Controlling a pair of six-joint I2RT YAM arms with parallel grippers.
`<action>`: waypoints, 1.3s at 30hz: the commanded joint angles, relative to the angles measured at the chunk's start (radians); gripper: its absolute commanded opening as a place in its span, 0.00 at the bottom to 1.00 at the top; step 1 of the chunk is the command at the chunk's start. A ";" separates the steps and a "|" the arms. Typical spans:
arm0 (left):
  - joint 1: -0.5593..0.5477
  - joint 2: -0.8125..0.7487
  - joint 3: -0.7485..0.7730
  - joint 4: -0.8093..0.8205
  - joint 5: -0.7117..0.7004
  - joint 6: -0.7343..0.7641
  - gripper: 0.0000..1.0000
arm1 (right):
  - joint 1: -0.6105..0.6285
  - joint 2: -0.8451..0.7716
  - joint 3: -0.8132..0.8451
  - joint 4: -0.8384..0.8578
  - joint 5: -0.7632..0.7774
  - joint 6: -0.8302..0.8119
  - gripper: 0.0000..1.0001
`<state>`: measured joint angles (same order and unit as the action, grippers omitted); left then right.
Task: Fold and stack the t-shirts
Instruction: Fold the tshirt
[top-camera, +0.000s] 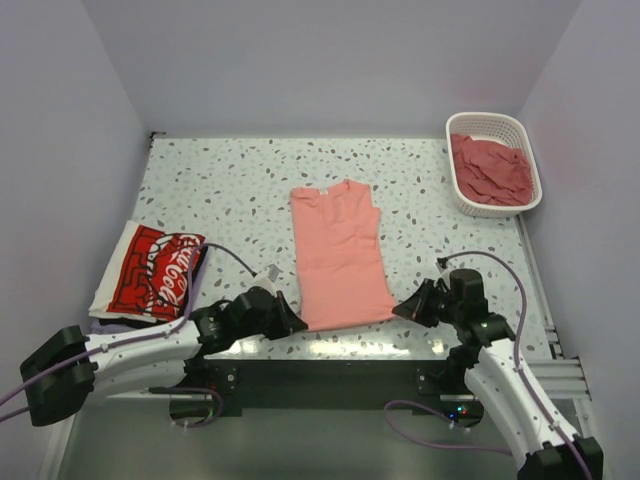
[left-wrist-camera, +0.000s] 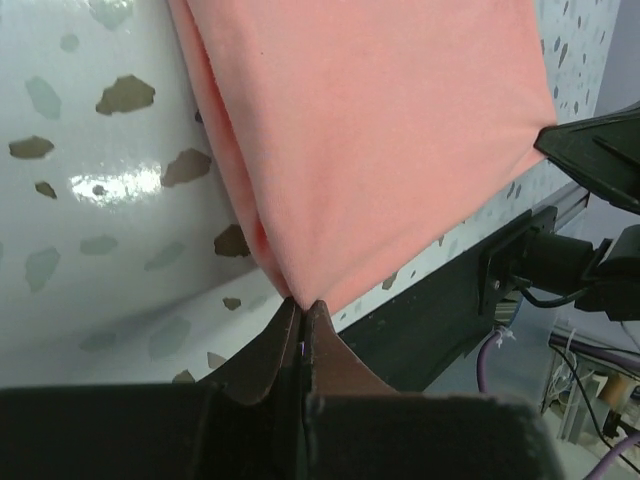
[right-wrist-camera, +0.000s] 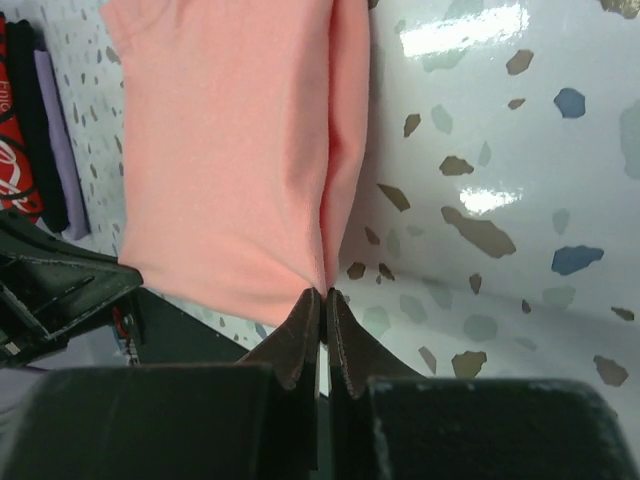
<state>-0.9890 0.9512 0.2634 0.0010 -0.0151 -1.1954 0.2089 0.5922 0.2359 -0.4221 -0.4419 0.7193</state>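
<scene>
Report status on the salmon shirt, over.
Left gripper, right gripper: jaws shut on near hem corners of salmon t-shirt. Shirt flat on table except for raised near hem, sides folded in. Folded stack and basket stand clear of it.

Salmon-pink t-shirt (top-camera: 341, 252), grey-speckled white table (top-camera: 230, 180)

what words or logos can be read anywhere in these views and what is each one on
"Coca-Cola": white script on the red print of the white t-shirt, sideways in the top view, only just legible.
Small lettering on that same print, also seen cut off in the right wrist view: too small to read.
No text on the salmon t-shirt or the basket.
</scene>
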 joint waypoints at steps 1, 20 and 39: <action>-0.077 -0.048 -0.013 -0.124 -0.132 -0.113 0.00 | -0.006 -0.136 0.002 -0.194 -0.015 -0.008 0.00; 0.059 0.006 0.336 -0.308 -0.237 0.072 0.00 | -0.006 0.139 0.310 -0.120 0.054 -0.031 0.00; 0.437 0.506 0.780 -0.245 0.076 0.339 0.00 | -0.008 0.836 0.811 0.094 0.048 -0.009 0.00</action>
<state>-0.5888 1.4002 0.9585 -0.2947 -0.0143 -0.9173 0.2058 1.3640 0.9405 -0.3866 -0.4046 0.7078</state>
